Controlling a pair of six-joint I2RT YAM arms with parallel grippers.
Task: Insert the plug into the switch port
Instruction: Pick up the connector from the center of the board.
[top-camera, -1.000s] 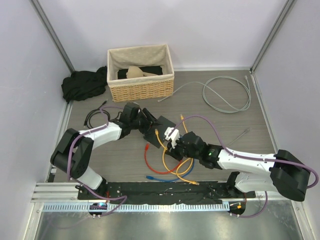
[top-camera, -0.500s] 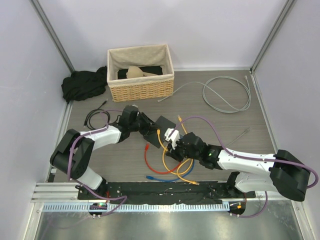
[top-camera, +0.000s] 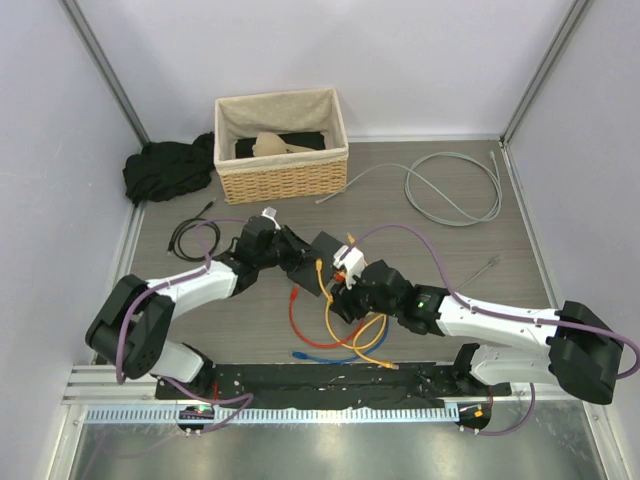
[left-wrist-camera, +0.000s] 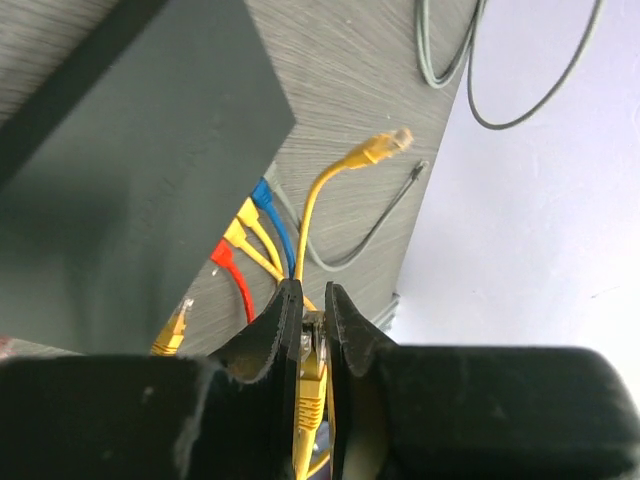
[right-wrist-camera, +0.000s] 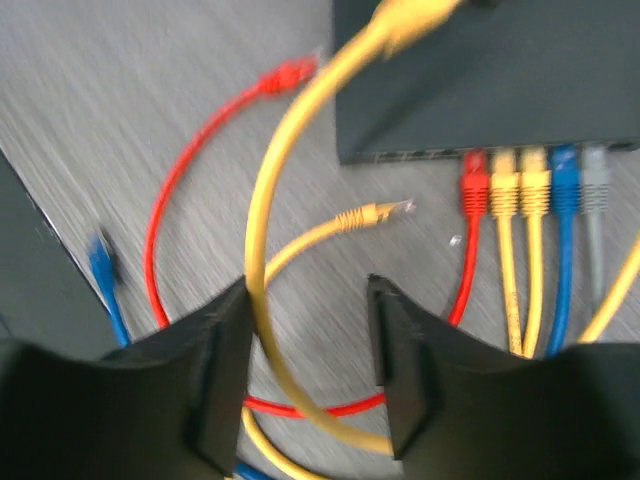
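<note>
Now, the items on hand and the risk each one carries.

- left gripper: fingers pressed together on the yellow plug, whose clear tip just shows between them. The hold is narrow. If you push at an angle, the plug will likely twist or slip.
- switch: lies flat on the table, close beside the left gripper, with its socket edge towards the right arm. Nothing pins it, so a hard push may slide it rather than seat the plug.
- plugged-in cables: red, two yellow, blue and grey, side by side along that edge. Free sockets seem to lie left of the red one, but the view is blurred. You risk knocking a neighbour.
- right gripper: fingers apart, with the yellow cable looping between them, probably the held plug's own lead. Drag there could pull the plug off line.
</note>
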